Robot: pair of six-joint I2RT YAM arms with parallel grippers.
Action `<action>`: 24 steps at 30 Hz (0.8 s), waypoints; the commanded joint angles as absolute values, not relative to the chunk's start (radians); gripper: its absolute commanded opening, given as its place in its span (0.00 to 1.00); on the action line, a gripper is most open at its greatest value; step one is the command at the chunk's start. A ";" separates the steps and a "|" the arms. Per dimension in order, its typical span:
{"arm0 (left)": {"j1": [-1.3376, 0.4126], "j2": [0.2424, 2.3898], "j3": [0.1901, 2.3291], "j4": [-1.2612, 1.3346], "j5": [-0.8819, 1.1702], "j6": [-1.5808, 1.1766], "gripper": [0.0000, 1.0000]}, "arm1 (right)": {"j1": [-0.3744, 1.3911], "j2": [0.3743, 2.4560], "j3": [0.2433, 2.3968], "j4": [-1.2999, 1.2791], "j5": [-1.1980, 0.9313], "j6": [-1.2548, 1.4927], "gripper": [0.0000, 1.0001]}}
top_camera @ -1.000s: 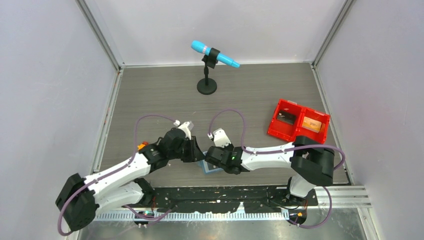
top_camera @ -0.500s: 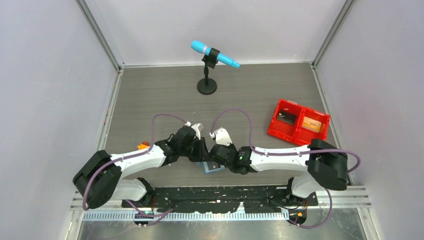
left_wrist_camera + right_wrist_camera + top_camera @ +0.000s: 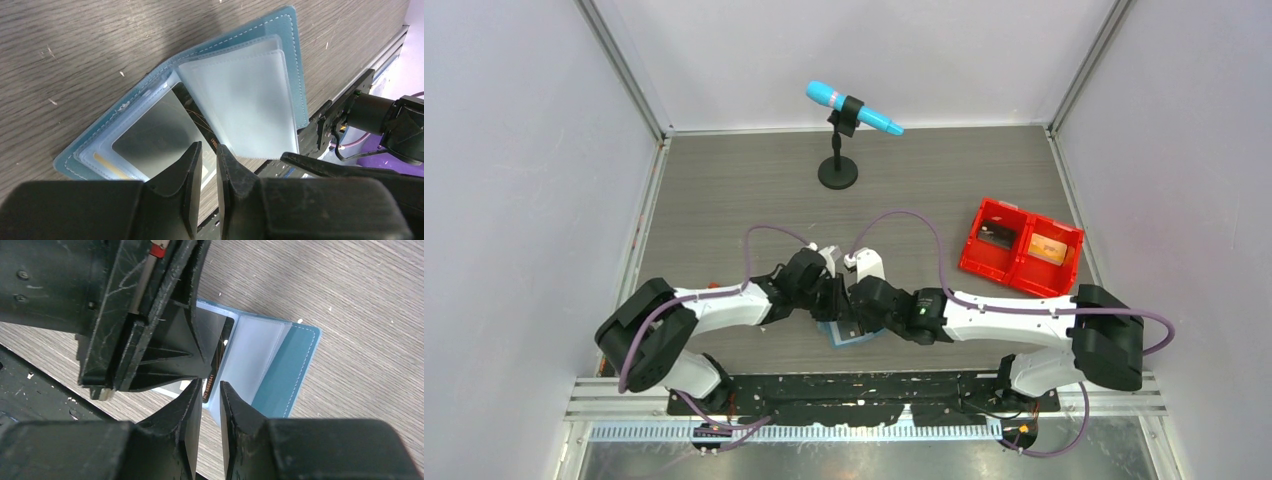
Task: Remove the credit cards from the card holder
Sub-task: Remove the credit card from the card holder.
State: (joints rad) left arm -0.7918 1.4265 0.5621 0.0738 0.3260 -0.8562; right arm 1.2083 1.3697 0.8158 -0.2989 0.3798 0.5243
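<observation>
Card-pulling step: left gripper (image 3: 209, 150) and right gripper (image 3: 211, 385), both barely cracked, crowd the edge of the dark credit card (image 3: 218, 347) in the open card holder (image 3: 280, 370), can't tell if either's gripping; next needs a clean pinch-and-slide.

"Where is the card holder (image 3: 852, 335)?"
"Open on the table (image 3: 724, 200), at the middle of the front edge, with a card (image 3: 160, 130) in one pocket."
"What else is there?"
"A microphone stand (image 3: 837, 165) is behind it, and a bin (image 3: 1021, 247) is to the right."
</observation>
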 commanded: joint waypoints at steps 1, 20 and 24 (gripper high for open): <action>-0.793 1.456 0.606 0.143 0.349 -0.839 0.19 | 1.203 1.330 0.791 -0.227 0.345 0.538 0.27; -0.793 1.205 0.448 -0.009 0.178 -0.825 0.20 | 0.992 1.370 0.539 0.168 -0.017 0.595 0.30; -0.793 1.188 0.428 -0.038 0.160 -0.812 0.20 | 0.976 1.382 0.533 0.205 -0.085 0.601 0.30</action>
State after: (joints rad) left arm -0.7918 1.2125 0.4496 0.0029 0.2054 -0.8474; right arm 0.9890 1.3685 0.5358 0.0841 0.0135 0.5823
